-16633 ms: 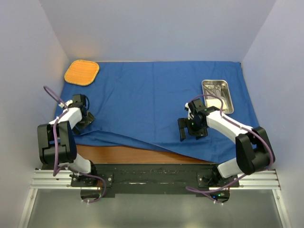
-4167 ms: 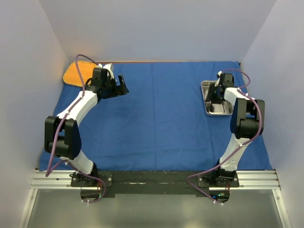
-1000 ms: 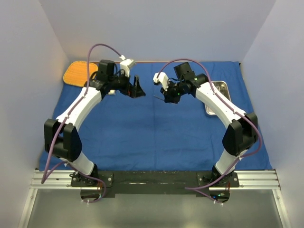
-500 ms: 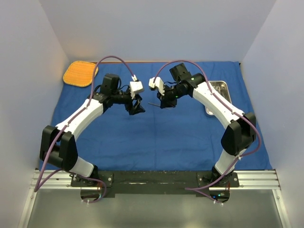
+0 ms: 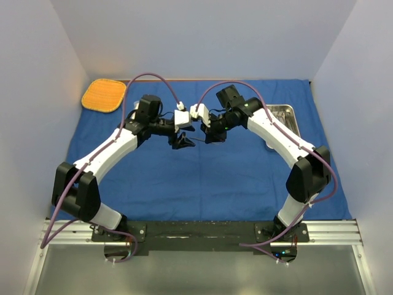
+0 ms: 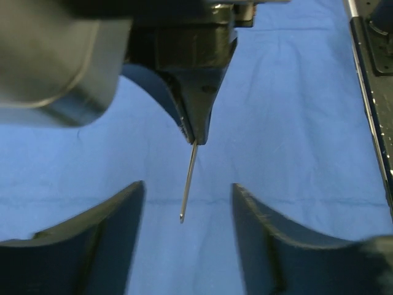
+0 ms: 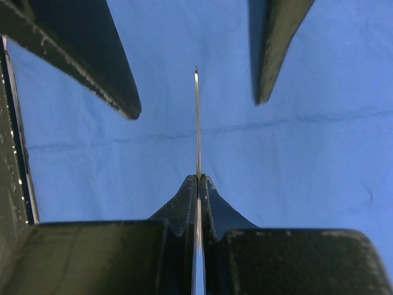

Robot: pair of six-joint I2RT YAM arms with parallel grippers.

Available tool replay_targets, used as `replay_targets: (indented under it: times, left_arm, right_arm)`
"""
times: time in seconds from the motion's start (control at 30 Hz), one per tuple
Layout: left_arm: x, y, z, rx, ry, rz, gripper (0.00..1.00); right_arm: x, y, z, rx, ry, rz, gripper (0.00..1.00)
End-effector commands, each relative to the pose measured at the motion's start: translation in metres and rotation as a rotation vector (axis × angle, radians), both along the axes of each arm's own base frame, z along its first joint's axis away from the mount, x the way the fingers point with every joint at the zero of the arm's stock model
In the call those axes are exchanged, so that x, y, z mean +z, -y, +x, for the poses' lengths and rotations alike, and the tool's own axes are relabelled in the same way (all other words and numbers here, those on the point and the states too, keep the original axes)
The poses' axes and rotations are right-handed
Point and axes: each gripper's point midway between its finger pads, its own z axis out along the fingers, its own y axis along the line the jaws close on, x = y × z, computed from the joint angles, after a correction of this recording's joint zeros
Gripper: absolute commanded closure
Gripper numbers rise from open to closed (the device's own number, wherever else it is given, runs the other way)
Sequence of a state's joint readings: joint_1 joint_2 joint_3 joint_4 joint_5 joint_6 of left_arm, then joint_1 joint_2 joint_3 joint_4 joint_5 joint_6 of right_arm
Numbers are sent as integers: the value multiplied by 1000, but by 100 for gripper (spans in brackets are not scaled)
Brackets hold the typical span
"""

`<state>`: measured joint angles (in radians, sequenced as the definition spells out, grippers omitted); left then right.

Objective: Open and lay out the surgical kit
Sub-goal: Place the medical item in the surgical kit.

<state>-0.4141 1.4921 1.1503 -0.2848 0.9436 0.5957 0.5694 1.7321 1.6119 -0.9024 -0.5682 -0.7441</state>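
The blue cloth wrap (image 5: 245,178) lies spread flat over the table. My right gripper (image 5: 207,135) (image 7: 198,179) hangs above its middle, shut on a slim metal instrument (image 7: 196,117) that points at the left gripper; I cannot tell whether it is forceps or scissors. My left gripper (image 5: 183,142) (image 6: 187,187) faces it, open. Its fingers (image 6: 98,239) stand on either side of the instrument's tip (image 6: 182,216) without touching it. The steel tray (image 5: 285,114) sits at the far right of the cloth, partly hidden by the right arm.
An orange rounded-square mat (image 5: 104,95) lies at the far left corner, partly off the cloth. Pale walls close in the left, far and right sides. The arms' base rail (image 5: 196,232) runs along the near edge.
The left gripper has swung right and nearer, up to the right gripper, and its jaws have narrowed around the instrument's tip. The right gripper has shifted slightly left, still holding the instrument.
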Motion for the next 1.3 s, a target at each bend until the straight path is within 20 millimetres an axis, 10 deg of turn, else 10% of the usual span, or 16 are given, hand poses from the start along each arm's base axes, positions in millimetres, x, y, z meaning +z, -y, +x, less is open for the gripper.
replay_targets:
  times: [0.0, 1.1, 1.27]
  left_arm:
    - [24, 11, 2, -63, 70, -65, 43]
    - [-1, 4, 10, 33, 29, -68, 74]
    - [-6, 3, 8, 26, 5, -65, 100]
  right_arm:
    - [23, -3, -1, 19, 76, 47, 100]
    - [22, -2, 4, -1, 107, 47, 100]
    - [24, -1, 5, -6, 113, 47, 100]
